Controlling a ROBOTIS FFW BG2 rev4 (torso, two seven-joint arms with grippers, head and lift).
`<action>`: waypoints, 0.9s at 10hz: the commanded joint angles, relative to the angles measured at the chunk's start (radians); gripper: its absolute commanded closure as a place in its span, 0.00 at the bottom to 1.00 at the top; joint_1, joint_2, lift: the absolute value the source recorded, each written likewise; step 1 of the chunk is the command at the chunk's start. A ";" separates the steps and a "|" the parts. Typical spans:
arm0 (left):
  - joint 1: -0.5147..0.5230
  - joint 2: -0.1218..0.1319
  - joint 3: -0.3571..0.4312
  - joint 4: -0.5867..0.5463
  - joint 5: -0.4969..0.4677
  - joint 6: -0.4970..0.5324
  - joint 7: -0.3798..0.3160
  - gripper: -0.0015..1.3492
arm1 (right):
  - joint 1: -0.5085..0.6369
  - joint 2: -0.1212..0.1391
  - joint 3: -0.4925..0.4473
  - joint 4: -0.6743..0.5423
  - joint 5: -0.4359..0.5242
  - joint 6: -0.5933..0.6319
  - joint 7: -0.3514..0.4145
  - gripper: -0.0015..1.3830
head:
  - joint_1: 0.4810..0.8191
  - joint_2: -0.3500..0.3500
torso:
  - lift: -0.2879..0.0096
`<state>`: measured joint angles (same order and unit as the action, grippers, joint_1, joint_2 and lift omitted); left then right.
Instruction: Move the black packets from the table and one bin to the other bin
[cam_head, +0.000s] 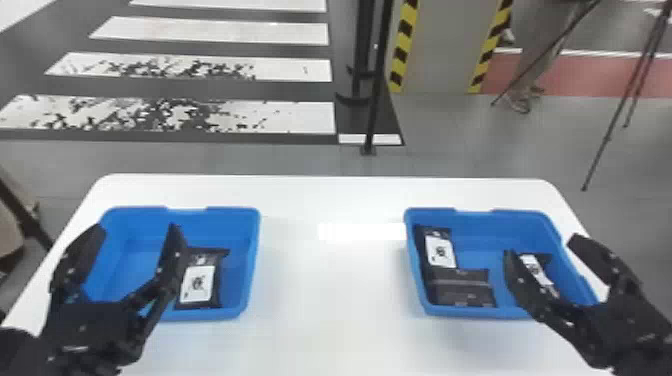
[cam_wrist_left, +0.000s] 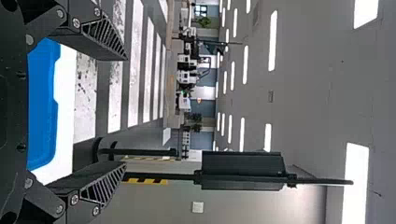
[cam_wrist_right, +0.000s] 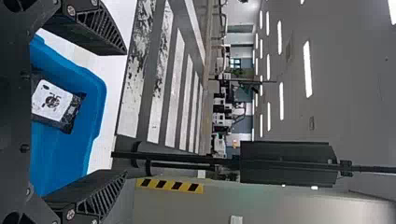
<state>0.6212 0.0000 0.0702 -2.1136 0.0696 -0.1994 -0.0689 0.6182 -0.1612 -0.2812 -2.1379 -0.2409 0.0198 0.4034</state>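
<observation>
In the head view, my left gripper (cam_head: 131, 235) is over the left blue bin (cam_head: 150, 215), its fingers spread apart. A black packet with a white label (cam_head: 198, 284) lies in that bin, right of the fingers. My right gripper (cam_head: 542, 245) stands open above the right part of the right bin (cam_head: 480, 314). That bin holds several black packets (cam_head: 439, 250), some by its left wall and one (cam_head: 537, 270) partly behind my right gripper's inner finger. In the left wrist view, my left gripper (cam_wrist_left: 126, 112) is open; in the right wrist view, so is my right gripper (cam_wrist_right: 126, 112).
Both bins stand on a white table (cam_head: 330, 280), with a wide stretch of tabletop between them. Beyond the far edge are a thin black pole (cam_head: 372, 100) and a pillar with yellow-black stripes (cam_head: 440, 50). A tripod (cam_head: 610, 125) stands on the floor at the right.
</observation>
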 joint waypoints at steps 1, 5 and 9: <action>-0.008 -0.003 0.002 -0.001 0.000 0.035 0.000 0.19 | 0.000 0.000 0.000 0.001 0.000 0.000 -0.001 0.09 | 0.63 0.42 | 0.60; -0.184 0.015 0.067 -0.001 -0.161 0.523 -0.149 0.19 | -0.014 -0.006 0.014 0.011 -0.002 0.015 0.002 0.09 | 0.63 0.42 | 0.60; -0.378 0.060 0.087 -0.001 -0.235 1.107 -0.278 0.19 | -0.041 -0.011 0.046 0.036 -0.004 0.032 0.014 0.09 | 0.63 0.50 | 0.60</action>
<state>0.2629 0.0566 0.1548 -2.1145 -0.1560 0.8438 -0.3461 0.5805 -0.1719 -0.2386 -2.1053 -0.2469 0.0476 0.4180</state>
